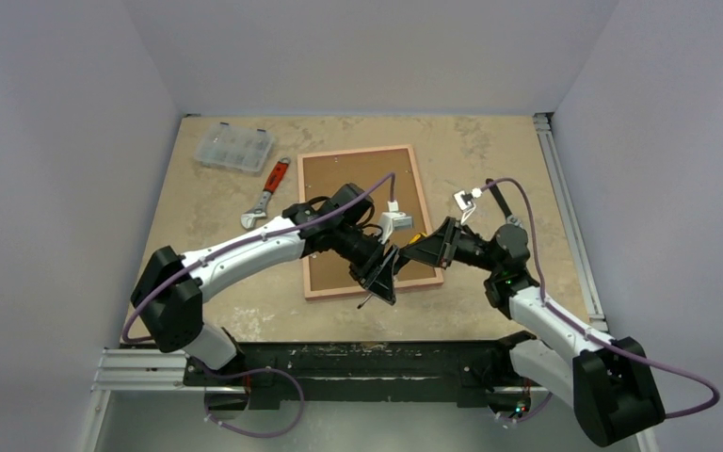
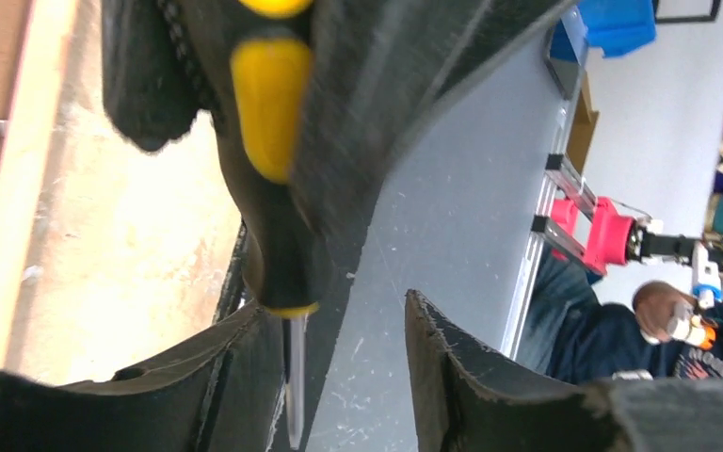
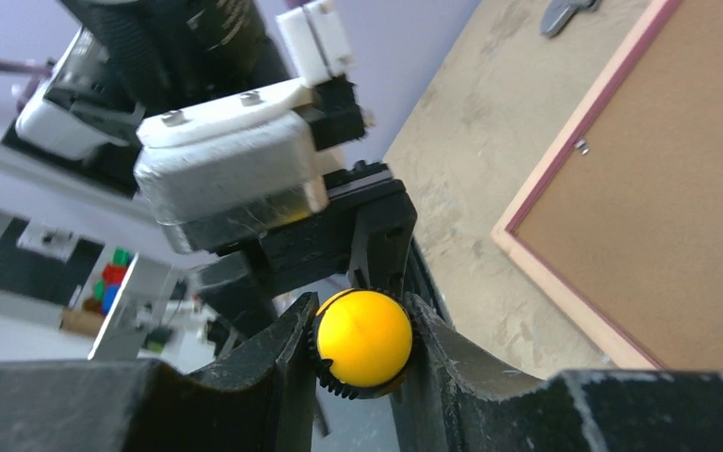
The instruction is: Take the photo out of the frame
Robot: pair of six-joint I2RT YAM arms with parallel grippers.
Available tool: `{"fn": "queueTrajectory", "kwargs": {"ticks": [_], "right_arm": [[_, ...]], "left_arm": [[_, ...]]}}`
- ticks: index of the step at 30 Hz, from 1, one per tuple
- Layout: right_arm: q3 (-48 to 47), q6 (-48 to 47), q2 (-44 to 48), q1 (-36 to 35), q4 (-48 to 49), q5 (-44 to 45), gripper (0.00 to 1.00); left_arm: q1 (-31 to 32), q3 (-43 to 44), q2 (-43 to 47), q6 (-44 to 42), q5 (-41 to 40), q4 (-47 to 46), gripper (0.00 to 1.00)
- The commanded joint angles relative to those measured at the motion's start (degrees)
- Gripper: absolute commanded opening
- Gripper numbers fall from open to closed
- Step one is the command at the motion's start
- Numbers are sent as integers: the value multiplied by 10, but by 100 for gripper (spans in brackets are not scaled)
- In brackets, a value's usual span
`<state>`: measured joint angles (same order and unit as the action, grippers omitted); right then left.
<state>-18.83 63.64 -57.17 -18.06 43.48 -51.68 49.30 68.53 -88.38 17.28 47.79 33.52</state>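
Face-down frame (image 1: pixel 344 179), right claw (image 3: pixel 360 325) clenched on screwdriver (image 3: pixel 363 341) handle, left claw (image 2: pixel 339 315) released around shaft

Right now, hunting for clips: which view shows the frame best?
Top external: nearly the whole frame lies back-up, its near part hidden. Right wrist shows one corner with a clip; left wrist only an edge strip.

We see a mottled beige desk (image 1: pixel 490 151) boxed in on three sides by plain, pale lilac-grey walls (image 1: pixel 367 56) under soft, even light. An aluminium rail (image 1: pixel 570 217) runs along its right edge. In the left wrist view, beyond the enclosure, we make out blue bins (image 2: pixel 621 24) and a person (image 2: pixel 612 344) in dark blue.
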Motion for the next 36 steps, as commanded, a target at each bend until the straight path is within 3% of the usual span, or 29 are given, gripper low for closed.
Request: {"fn": "queueTrajectory", "kwargs": {"ticks": [1, 5, 9, 13, 17, 24, 25, 28, 30, 32, 34, 36], "right_arm": [[41, 97, 33, -1, 68, 125, 0], [50, 102, 66, -2, 15, 166, 0], [66, 132, 83, -3, 5, 206, 0], [77, 171, 80, -13, 39, 228, 0], [78, 186, 89, -31, 42, 256, 0], [86, 216, 108, -39, 46, 263, 0], [90, 223, 108, -40, 57, 261, 0], [92, 231, 108, -42, 79, 245, 0], [88, 216, 114, -42, 76, 222, 0], [66, 156, 120, -43, 8, 187, 1], [21, 50, 122, -42, -113, 134, 19], [-35, -64, 127, -42, -246, 100, 49]], "left_arm": [[-3, -34, 73, 66, -97, -80, 51], [-33, -80, 137, 153, -189, -136, 57], [-39, -102, 191, 167, -260, -165, 69], [-39, -106, 181, 155, -231, -173, 70], [-35, -98, 159, 143, -172, -183, 62], [-32, -94, 145, 111, -158, -151, 59], [-32, -96, 143, 108, -149, -154, 55], [-32, -86, 135, 96, -119, -145, 19], [-34, -74, 132, 78, -109, -120, 3], [-38, -66, 136, 57, -105, -97, 0], [-43, -64, 150, 32, -98, -77, 0], [-49, -61, 163, 2, -91, -53, 0]]}}
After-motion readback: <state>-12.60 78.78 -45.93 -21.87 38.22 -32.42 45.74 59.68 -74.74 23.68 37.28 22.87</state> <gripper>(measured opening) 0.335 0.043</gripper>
